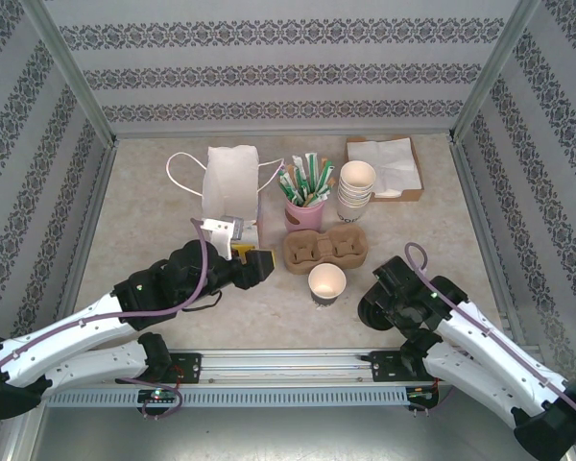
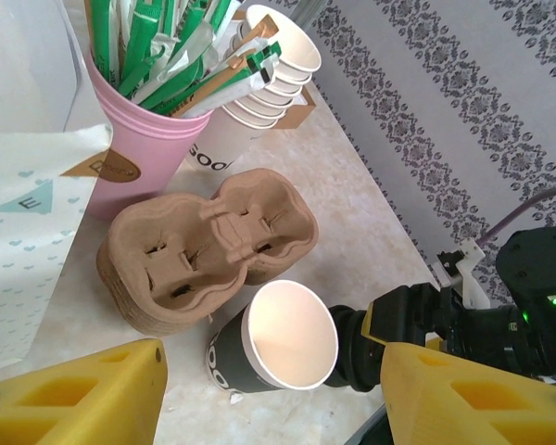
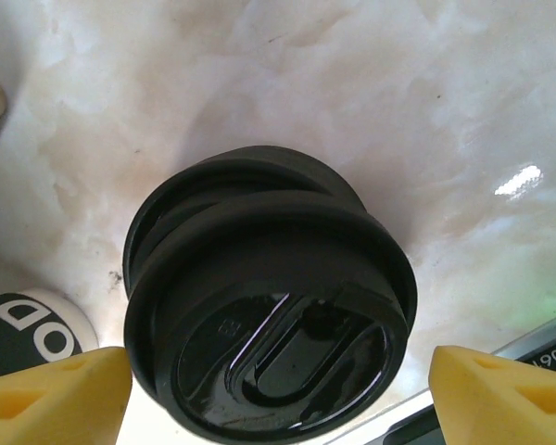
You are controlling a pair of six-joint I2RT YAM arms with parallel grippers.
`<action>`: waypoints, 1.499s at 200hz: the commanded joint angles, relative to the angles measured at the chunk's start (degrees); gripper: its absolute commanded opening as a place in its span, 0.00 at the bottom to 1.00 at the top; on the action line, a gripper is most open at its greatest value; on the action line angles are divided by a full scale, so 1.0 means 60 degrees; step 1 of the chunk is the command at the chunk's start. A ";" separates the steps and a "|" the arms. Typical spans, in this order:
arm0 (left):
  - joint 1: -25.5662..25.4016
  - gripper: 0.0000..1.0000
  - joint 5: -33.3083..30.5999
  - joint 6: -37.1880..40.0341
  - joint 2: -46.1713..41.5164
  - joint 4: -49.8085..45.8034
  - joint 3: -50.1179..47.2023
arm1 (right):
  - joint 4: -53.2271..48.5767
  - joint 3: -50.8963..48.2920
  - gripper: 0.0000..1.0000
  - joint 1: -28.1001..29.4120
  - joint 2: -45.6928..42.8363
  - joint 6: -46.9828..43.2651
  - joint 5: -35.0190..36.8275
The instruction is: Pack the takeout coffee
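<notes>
Right tool (image 3: 278, 389), spread wide, seemingly straddles black lids (image 3: 259, 278).

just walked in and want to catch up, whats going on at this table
Two robot arms are putting together a takeout coffee. The right hand hangs open over a stack of black lids on the table. The cup stands lidless in front of the cardboard carrier, with the left hand open nearby, holding nothing. The paper bag stands behind; the cup is in neither yet.
</notes>
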 commanded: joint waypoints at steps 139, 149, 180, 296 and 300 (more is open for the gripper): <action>-0.0155 0.64 0.0053 -0.0295 0.0121 0.0152 -0.0270 | 0.1561 -0.0262 0.78 -0.1200 0.0524 -0.2183 -0.0516; -0.0155 0.64 0.0062 -0.0333 0.0114 0.0145 -0.0281 | 0.1682 -0.0197 0.78 -0.1367 0.0673 -0.2391 -0.0588; -0.0155 0.64 0.0081 -0.0382 0.0091 0.0192 -0.0323 | 0.2093 0.0046 0.79 -0.1583 0.1094 -0.2929 -0.0798; -0.0162 0.64 0.0179 -0.0393 0.0055 0.0273 -0.0359 | 0.1629 -0.0254 0.80 -0.1596 0.0232 -0.2912 -0.0869; -0.0156 0.64 0.0179 -0.0407 0.0058 0.0281 -0.0358 | 0.1617 -0.0259 0.80 -0.1595 0.0252 -0.2926 -0.0848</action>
